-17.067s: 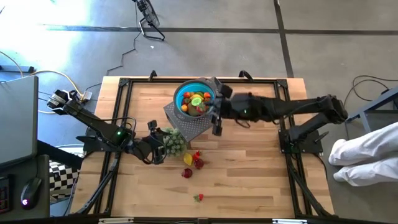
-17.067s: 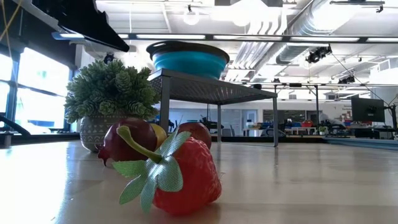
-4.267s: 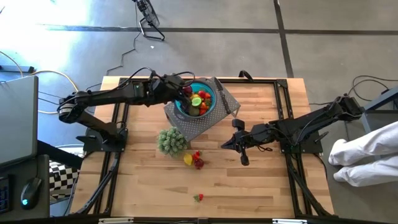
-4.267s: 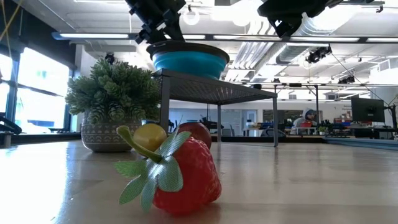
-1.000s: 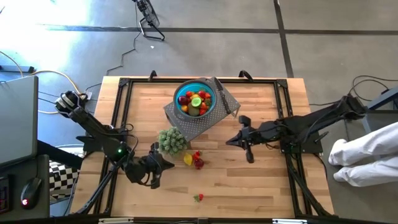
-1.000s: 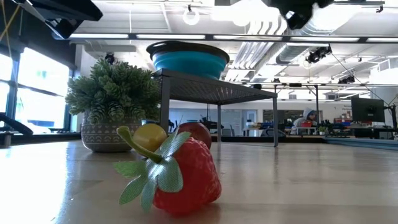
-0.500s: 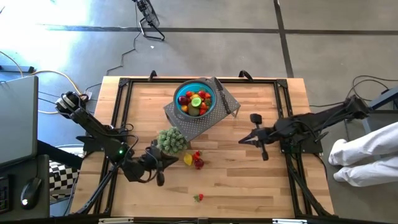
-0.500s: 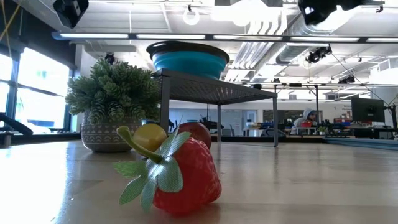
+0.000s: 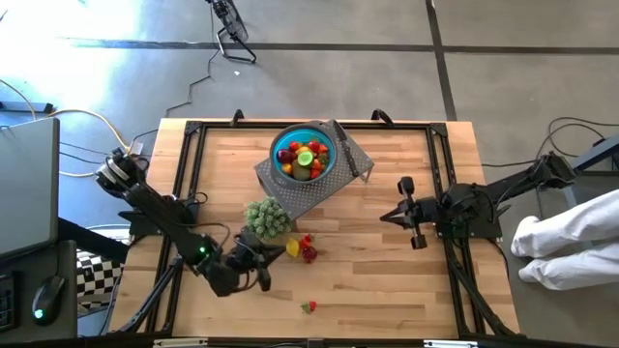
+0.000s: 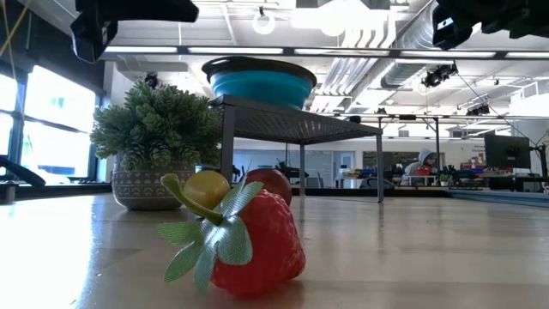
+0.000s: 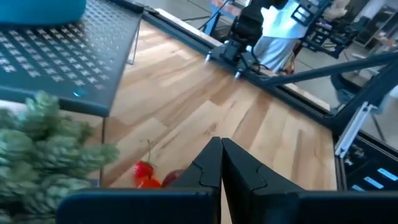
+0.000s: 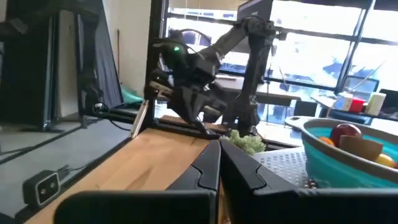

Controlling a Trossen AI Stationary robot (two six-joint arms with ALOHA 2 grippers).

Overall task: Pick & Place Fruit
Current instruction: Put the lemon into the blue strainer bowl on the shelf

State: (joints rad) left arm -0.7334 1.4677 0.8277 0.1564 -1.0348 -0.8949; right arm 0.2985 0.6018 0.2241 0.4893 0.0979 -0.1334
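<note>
Left tool [image 9: 259, 263], closed and empty, hovers beside the small plant [image 9: 267, 218] near loose fruit [image 9: 301, 248] on the surface [image 9: 387, 280]; these look light, hard, slippery, best pinched across the middle.

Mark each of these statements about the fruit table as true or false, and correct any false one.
1. The blue bowl sits on a raised grey mesh stand. True.
2. The left gripper has its jaws wide open. False: they are shut, and hold nothing.
3. A strawberry lies alone near the table's front edge. True.
4. The bowl is empty. False: it holds several pieces of fruit.
5. The right gripper grips the yellow fruit. False: it is shut on nothing, at the right side of the table, far from that fruit, which lies beside the potted plant.
</note>
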